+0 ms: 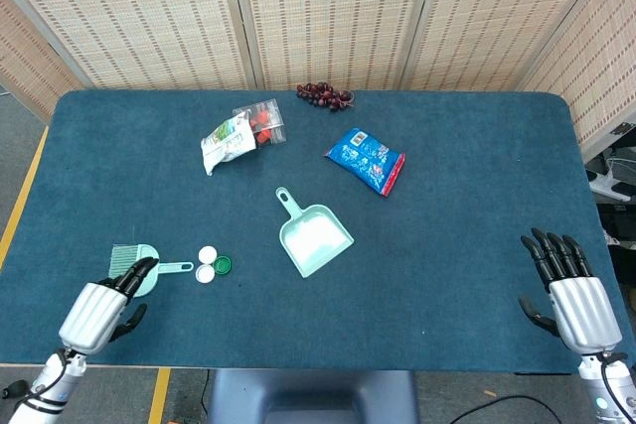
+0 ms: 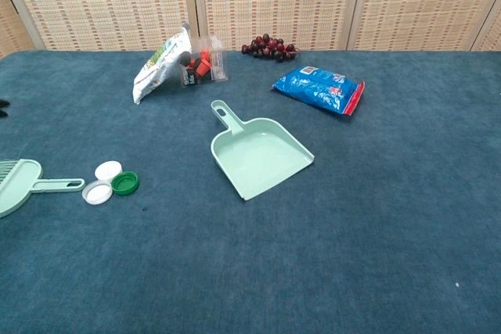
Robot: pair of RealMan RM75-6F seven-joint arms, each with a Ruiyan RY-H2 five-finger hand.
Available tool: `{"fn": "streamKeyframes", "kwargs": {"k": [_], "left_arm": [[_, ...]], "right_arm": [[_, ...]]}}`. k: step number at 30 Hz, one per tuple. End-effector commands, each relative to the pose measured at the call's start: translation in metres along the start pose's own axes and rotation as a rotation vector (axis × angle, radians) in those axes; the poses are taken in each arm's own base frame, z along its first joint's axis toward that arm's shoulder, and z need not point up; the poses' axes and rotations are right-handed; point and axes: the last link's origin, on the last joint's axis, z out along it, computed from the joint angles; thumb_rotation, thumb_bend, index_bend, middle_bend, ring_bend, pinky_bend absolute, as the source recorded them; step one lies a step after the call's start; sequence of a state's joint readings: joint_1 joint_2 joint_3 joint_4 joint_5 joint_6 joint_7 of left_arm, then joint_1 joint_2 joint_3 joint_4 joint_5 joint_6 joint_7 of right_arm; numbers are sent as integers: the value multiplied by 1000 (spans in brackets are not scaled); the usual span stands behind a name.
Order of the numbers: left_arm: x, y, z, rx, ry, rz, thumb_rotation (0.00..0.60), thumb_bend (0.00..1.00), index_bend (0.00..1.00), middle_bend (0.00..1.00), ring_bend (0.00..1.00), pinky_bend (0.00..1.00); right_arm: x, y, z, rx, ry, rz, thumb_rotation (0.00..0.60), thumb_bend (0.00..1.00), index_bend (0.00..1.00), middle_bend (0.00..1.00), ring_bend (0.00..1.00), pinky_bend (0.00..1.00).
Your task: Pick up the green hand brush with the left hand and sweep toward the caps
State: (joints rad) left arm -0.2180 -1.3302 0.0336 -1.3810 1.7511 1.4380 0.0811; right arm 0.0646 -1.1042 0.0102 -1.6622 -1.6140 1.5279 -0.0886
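We see both views evenly and brightly lit from above, with only faint, soft shadows and no glare. Focus is sharp throughout; straight edges bow slightly toward the head view's borders.

Each robot hand (image 1: 97, 309) has a ribbed silver back and black fingers.

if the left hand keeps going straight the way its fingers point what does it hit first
Probably the white bag or the clear box at the back: the left hand points up and to the right in the head view, its fingertips already over the brush head. It would pass above the brush.
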Motion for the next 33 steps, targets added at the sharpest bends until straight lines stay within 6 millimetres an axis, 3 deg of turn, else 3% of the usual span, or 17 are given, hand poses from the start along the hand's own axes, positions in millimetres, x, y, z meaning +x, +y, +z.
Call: {"fn": "streamKeyframes", "kwargs": {"k": [1, 9, 19, 33], "left_arm": [[-20, 15, 23, -30, -70, 67, 600, 413, 146, 210, 659, 891], [-51, 23, 43, -8, -157, 128, 600, 413, 226, 238, 686, 905], [-59, 20, 65, 25, -103, 175, 600, 390, 209, 265, 685, 905], [-72, 11, 88, 75, -109, 293, 600, 368, 283, 345, 687, 907]], "right_arm": [[1, 2, 0, 1, 8, 5, 600, 239, 0, 0, 0, 0], [0, 2, 1, 7, 13, 6, 600, 239, 0, 0, 0, 0], [-6, 0, 3, 8, -27, 4, 600, 239, 0, 0, 0, 0], [-5, 0, 3, 5, -41, 6, 600, 239, 0, 0, 0, 0]]}}
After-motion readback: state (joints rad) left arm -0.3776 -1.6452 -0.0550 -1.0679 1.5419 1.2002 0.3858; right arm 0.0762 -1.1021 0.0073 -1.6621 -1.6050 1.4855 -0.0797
